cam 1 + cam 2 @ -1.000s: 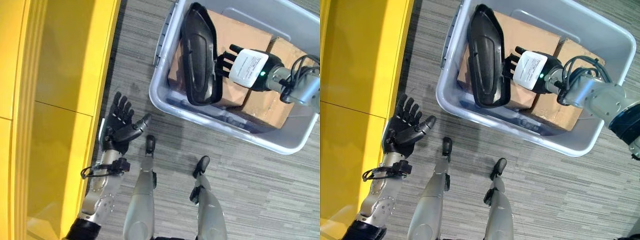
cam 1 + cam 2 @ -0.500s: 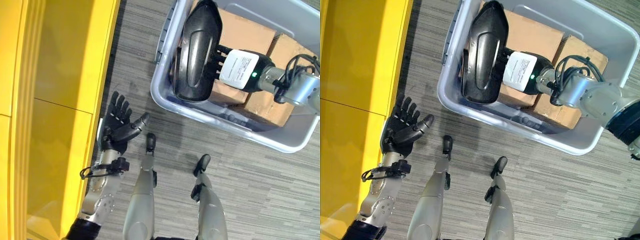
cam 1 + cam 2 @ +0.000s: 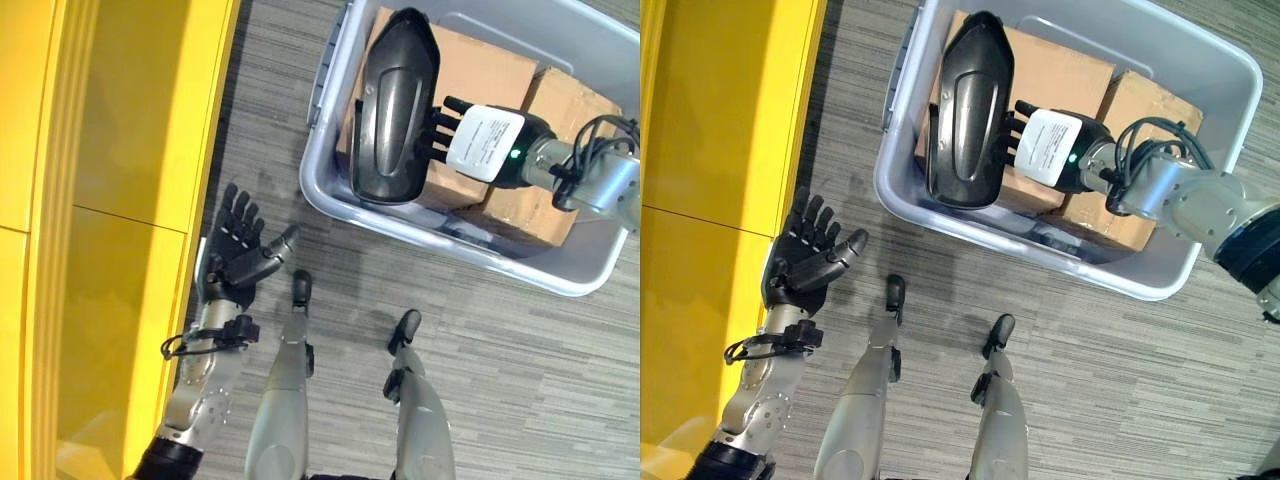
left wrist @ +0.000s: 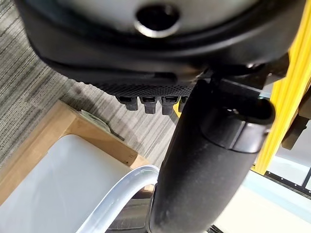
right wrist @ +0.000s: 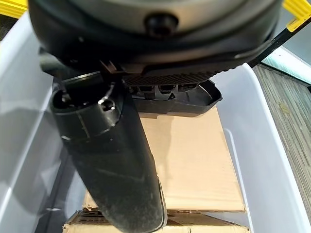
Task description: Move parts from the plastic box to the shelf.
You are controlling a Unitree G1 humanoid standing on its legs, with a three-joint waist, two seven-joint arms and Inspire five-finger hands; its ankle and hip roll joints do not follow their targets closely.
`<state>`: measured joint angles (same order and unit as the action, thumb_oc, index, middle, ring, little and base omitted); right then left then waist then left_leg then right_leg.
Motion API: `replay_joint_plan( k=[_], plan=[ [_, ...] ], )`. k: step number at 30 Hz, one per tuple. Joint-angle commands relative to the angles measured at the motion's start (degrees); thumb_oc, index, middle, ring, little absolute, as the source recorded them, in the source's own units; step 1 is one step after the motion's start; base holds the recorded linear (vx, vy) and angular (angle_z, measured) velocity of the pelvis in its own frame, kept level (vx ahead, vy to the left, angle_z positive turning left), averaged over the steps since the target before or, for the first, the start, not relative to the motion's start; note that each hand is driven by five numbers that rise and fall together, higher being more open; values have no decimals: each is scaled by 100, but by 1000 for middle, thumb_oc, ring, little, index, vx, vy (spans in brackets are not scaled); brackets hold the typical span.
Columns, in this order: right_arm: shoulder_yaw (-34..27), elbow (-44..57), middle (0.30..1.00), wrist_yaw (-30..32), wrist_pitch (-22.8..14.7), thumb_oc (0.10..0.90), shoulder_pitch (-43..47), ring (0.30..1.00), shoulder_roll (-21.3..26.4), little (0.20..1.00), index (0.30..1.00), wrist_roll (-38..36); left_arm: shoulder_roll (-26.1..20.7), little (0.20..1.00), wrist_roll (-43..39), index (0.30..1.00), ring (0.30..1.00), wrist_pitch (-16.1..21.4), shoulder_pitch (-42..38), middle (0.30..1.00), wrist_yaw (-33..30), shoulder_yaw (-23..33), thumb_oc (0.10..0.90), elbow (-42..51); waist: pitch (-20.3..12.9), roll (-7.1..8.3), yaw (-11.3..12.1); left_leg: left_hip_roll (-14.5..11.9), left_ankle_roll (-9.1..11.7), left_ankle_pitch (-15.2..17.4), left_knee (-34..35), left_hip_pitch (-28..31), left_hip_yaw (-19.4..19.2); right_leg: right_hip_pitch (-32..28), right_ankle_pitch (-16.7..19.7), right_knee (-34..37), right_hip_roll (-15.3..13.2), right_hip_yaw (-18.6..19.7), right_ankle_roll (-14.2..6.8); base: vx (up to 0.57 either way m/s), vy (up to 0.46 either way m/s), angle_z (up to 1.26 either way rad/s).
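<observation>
Where the grey plastic box (image 3: 335,190) stands on the striped grey carpet floor (image 3: 520,380), a long black moulded part (image 3: 392,105) lies on the cardboard in the box's left side. The part is glossy, narrow at its top and wider at its bottom, with a raised ridge down its middle. Beside it is the open right robot hand (image 3: 440,125), whose dark fingers (image 3: 1012,135) reach out to the part's right edge; a white panel is seen on the back of that hand. In the right wrist view, the part (image 5: 172,104) is seen past the fingers, pressed against them, with the thumb in front.

Inside the box, two brown cardboard boxes lie side by side: one (image 3: 480,65) is seen behind the part and the hand, the other (image 3: 565,110) at the box's right end. The part's lower end is seen close to the box's near wall.

To the left of the floor, the yellow shelf (image 3: 130,200) is seen running along the view's edge, well apart from the box. The left robot hand (image 3: 238,255) is held beside the shelf, over the floor, open with its fingers spread and nothing in it.
</observation>
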<state>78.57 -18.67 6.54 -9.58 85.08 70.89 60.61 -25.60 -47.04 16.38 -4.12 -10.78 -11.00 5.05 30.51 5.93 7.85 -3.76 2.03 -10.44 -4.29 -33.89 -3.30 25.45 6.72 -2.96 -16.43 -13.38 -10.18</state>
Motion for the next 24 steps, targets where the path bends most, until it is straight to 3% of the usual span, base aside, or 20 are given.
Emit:
replay_joint_plan(
  k=[1,24],
  plan=[
    [165,213,1000,181,317,900,898,1000,617,1000,1000,-79,-6,1000,64,1000,1000,505,76,1000,104,164,900,845,-72,-34,-83,-601,626,116,162,516,160,-533,-27,-212,-292,44,-195,0,0,0],
    [165,107,1000,251,386,900,1007,1000,390,1000,1000,-39,123,1000,57,1000,1000,576,61,1000,10,203,900,829,-72,-107,-61,-525,596,144,152,410,188,-524,-51,-195,-324,-51,-197,0,0,0]
  ],
)
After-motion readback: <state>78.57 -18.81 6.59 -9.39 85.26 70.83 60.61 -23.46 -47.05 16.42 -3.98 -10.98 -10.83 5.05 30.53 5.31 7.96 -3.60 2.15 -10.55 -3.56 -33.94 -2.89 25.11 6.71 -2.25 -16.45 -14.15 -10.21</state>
